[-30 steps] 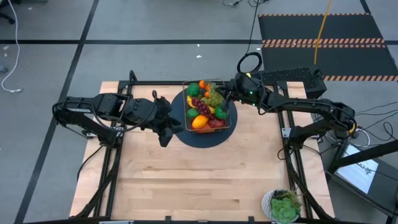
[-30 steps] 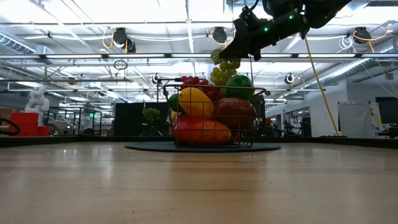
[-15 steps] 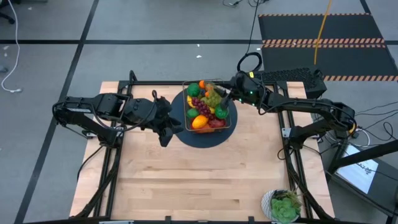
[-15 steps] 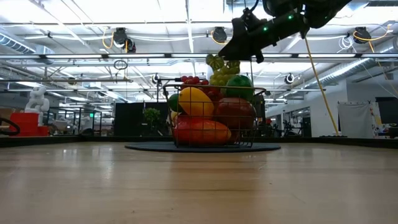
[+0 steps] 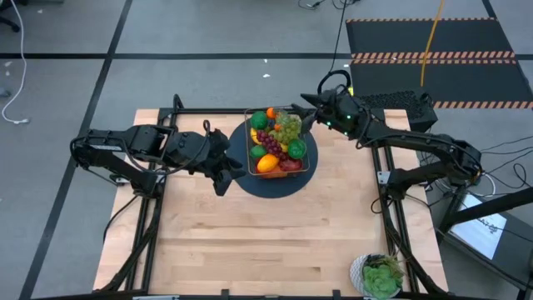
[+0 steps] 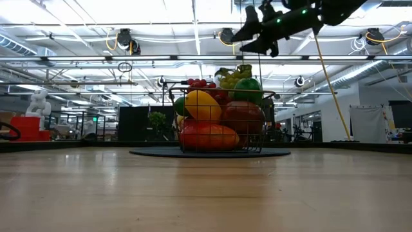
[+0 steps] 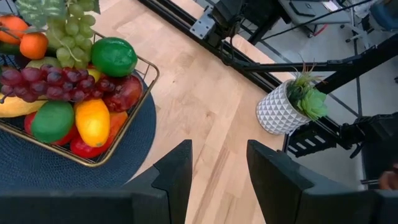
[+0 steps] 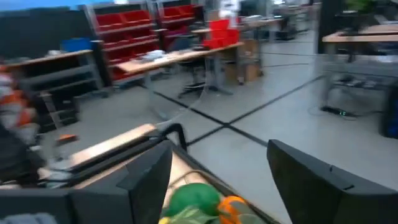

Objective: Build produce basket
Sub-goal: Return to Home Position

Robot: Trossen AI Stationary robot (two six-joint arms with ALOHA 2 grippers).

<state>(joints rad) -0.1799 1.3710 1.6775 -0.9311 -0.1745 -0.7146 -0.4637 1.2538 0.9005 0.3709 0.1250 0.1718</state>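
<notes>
"Two tools on report. State of each?"

"Right gripper point(image 8: 219, 152): fingers spread, holding nothing, hanging above the far right corner of the basket point(image 7: 155, 76). Left gripper point(image 7: 217, 155): fingers spread, empty, just left of the mat point(image 5: 275, 183)."

"And the produce point(image 5: 277, 143)?"

"Heaped in the basket, green grapes point(image 5: 288, 127) on top. Basket stands on the mat, far middle of the table point(image 5: 275, 242)."

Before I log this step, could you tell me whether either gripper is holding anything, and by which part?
Nothing is held. The right gripper is open above the basket, clear of the produce; the left gripper is open beside the basket.
</notes>
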